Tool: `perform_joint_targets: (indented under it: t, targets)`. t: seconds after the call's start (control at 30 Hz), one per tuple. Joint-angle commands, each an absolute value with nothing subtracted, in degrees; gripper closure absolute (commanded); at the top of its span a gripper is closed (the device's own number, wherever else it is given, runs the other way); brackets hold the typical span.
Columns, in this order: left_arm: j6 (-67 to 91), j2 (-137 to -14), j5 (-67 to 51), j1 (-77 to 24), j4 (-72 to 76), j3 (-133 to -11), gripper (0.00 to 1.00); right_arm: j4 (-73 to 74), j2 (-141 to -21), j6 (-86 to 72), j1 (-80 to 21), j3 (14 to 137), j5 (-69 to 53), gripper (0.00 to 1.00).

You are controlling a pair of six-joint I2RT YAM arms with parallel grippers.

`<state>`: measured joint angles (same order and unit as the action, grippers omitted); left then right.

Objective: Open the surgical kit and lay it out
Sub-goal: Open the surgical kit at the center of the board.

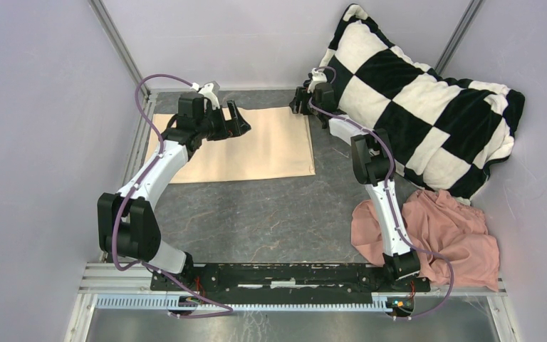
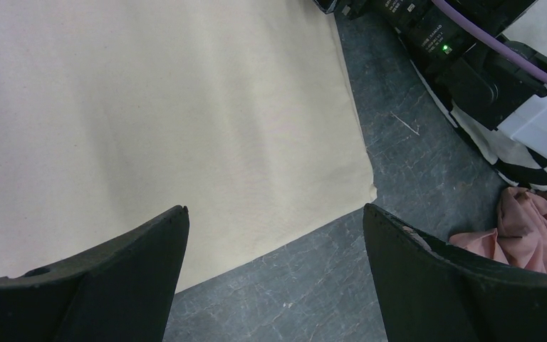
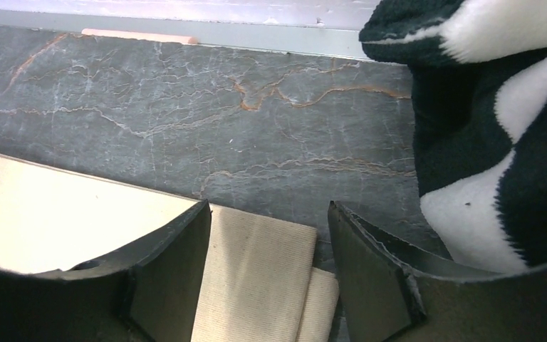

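- The beige cloth wrap (image 1: 256,146) lies flat on the table (image 1: 271,214), under both my pairs of jaws; its far right corner, doubled into a fold, sits between the fingers of my right gripper (image 3: 267,206); its near right corner lies just ahead of my left gripper (image 2: 274,210).
- I judge the wrap light, soft and limp, a woven fabric with a little tooth; it should drape and drag rather than hold a shape; the place to take it is a corner or the folded edge, pinched low against the table, since the flat middle gives nothing to bite.
- No tray and no steel instruments show in any view; the cloth looks flat, but I cannot tell what, if anything, lies beneath it.
- My right jaws stand apart on either side of the folded corner, pinching nothing; my left jaws gape wide above the cloth, empty.
- Just to the right of my right jaws is the checkered pillow (image 1: 413,92); the pink cloth (image 1: 456,228) lies at the near right of the table, well apart from the wrap.
- The cloth carries no label or writing; the small print on my right arm's black housing is too small to read.
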<state>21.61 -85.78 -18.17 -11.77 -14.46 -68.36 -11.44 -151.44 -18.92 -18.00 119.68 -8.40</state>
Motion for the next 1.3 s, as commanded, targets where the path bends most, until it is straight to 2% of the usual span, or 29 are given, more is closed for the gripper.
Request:
perform_joint_targets:
  t: [0.0, 0.2, 0.47, 0.7, 0.83, 1.27]
  targets:
    - [21.9, -86.2, -19.5, -12.1, -12.6, -68.6, 0.03, -12.6, -152.2, -19.1, -17.5, 120.5, -11.4, 0.35]
    - [21.9, -86.1, -19.6, -12.2, -12.6, -68.6, 0.03, -13.3, -152.6, -20.6, -17.4, 122.8, -13.8, 0.52]
    - [21.9, -86.1, -19.5, -12.2, -12.6, -68.6, 0.03, -13.1, -151.4, -21.3, -17.5, 123.5, -14.0, 0.56]
    - [21.8, -86.0, -19.5, -12.2, -12.6, -68.6, 0.03, -13.0, -149.2, -23.6, -17.7, 124.0, -17.1, 0.82]
    - [21.5, -85.5, -18.8, -12.2, -12.6, -68.5, 0.04, -14.0, -145.8, -25.8, -17.9, 122.4, -21.6, 1.00]
    - [20.0, -82.0, -11.6, -12.1, -13.4, -68.3, 0.04, -20.1, -125.6, -19.7, -22.1, 100.4, -38.7, 1.00]
